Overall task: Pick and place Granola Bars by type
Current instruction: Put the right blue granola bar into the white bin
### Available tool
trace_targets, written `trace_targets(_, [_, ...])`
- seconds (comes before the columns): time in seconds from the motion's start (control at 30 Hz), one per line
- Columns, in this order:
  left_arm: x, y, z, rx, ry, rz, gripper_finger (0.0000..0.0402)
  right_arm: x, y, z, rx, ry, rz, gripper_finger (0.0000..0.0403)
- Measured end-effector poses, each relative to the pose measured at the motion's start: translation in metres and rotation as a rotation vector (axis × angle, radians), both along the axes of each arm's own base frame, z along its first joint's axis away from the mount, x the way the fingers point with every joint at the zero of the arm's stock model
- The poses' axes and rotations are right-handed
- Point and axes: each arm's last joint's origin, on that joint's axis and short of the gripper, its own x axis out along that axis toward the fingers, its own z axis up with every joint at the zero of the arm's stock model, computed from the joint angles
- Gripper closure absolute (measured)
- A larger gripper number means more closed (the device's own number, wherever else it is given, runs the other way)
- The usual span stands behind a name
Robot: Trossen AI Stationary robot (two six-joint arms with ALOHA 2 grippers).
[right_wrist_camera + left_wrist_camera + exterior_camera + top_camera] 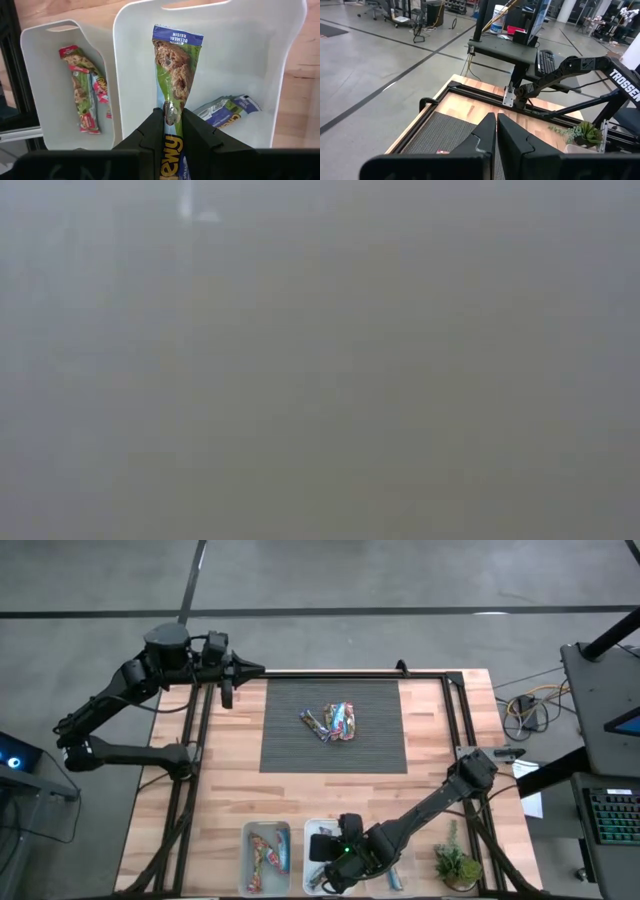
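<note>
Granola Bars are split four ways: a small pile (338, 722) lies on the dark mat (290, 745) at the table's middle, red-ended ones (86, 90) rest in the left bin (37, 75), blue-ended ones (225, 111) lie in the neighbouring bin (135, 60), and one more lies in a clear bin on the right. The right gripper (172, 122) hangs over that second bin, its jaws pinching a blue-topped bar (176, 65) upright. The left gripper (496, 131), jaws pressed together and holding nothing, waits at the table's far left corner. The low view shows only grey blur.
</note>
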Motion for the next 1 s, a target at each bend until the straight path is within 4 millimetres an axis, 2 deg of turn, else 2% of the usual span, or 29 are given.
trace_targets(0.33, [0.000,0.000,0.000,-0.004,-0.001,0.001,0.0402,0.001,0.001,-0.011,0.016,-0.010,-0.012,0.0349])
trace_targets(1.0, [0.000,0.000,0.000,-0.003,-0.001,0.001,0.0402,0.001,0.001,-0.011,0.016,-0.015,-0.005,0.0349])
